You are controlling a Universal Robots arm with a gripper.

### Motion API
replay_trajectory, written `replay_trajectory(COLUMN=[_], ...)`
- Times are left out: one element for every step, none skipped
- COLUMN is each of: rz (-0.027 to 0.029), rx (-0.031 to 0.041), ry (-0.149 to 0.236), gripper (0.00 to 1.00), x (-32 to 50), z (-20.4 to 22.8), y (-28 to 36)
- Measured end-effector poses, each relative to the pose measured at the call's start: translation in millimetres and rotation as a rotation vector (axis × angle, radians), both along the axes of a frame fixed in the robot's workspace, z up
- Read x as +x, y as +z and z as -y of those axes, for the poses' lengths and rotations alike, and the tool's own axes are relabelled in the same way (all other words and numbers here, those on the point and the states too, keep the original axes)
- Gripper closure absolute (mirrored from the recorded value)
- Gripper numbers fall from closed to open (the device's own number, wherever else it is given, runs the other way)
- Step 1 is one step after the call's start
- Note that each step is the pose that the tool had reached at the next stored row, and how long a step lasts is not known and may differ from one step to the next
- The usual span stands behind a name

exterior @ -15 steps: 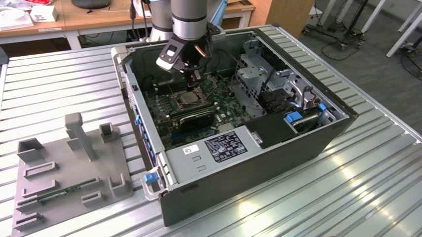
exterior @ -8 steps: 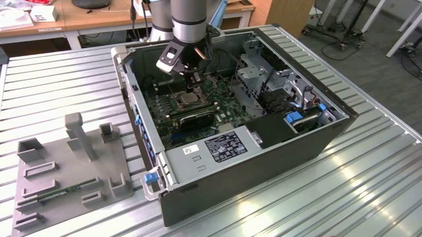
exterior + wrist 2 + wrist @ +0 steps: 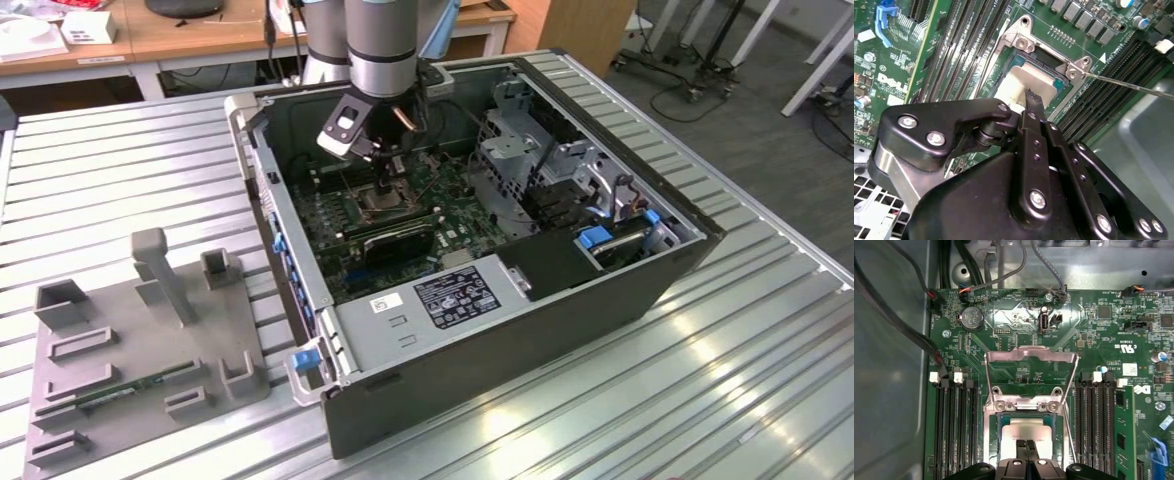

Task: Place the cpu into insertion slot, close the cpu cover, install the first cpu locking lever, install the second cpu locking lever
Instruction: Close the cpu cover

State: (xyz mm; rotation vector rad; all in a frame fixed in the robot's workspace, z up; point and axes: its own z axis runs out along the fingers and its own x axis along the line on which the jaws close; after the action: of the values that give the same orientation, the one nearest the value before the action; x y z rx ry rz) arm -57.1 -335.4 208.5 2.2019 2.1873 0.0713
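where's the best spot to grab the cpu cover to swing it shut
Take the cpu cover by its free crossbar, the edge opposite the hinge. It is swung open off the cpu, so that thin bar looks clear of the board. Coming down from above and pinching across its flat thickness seems best.

A black label [image 3: 461, 297] with small white print and symbols lies on the grey metal box [image 3: 363, 322], and a white sticker [image 3: 388, 304] sits just beside it; neither is legible. In the first wrist view, the green circuit board [image 3: 1094, 340] carries white lettering beside its parts, a white sticker [image 3: 1129, 369] near the memory slots [image 3: 1094, 425], and a coin battery [image 3: 972, 317] with stamped marks.
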Motion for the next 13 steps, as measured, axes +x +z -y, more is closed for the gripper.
replay_trajectory(rz=[0.0000,-0.0001,0.0000,0.0000,-0.0001,-0.0001,-0.0001,-0.0001,0.0000,0.0002,0.0002,0.0000,-0.0002], rx=[0.0001,0.0000,0.0000,0.0001,-0.0001,-0.0001,-0.0001,0.0000,0.0001,0.0005,0.0005,0.0004,0.0001], ry=[0.000,0.000,0.000,0.000,0.000,0.000,0.000,0.000,0.000,0.000,0.000,0.000,0.000], gripper=[0.89,0.89,0.89,0.89,0.89,0.89,0.89,0.89,0.89,0.89,0.89,0.89,0.89], x=[0.4,0.7,0.9,1.0,0.9,1.0,1.0,1.0,1.0,1.0,1.1,1.0,1.0], z=[0.0,0.0,0.0,0.0,0.0,0.0,0.0,0.0,0.0,-0.1,-0.1,-0.1,0.0], y=[-1.5,-3.0,-4.4,-5.1,-5.1,-5.0,-5.1,-5.1,-5.1,-5.7,-6.5,-7.4,-8.3])
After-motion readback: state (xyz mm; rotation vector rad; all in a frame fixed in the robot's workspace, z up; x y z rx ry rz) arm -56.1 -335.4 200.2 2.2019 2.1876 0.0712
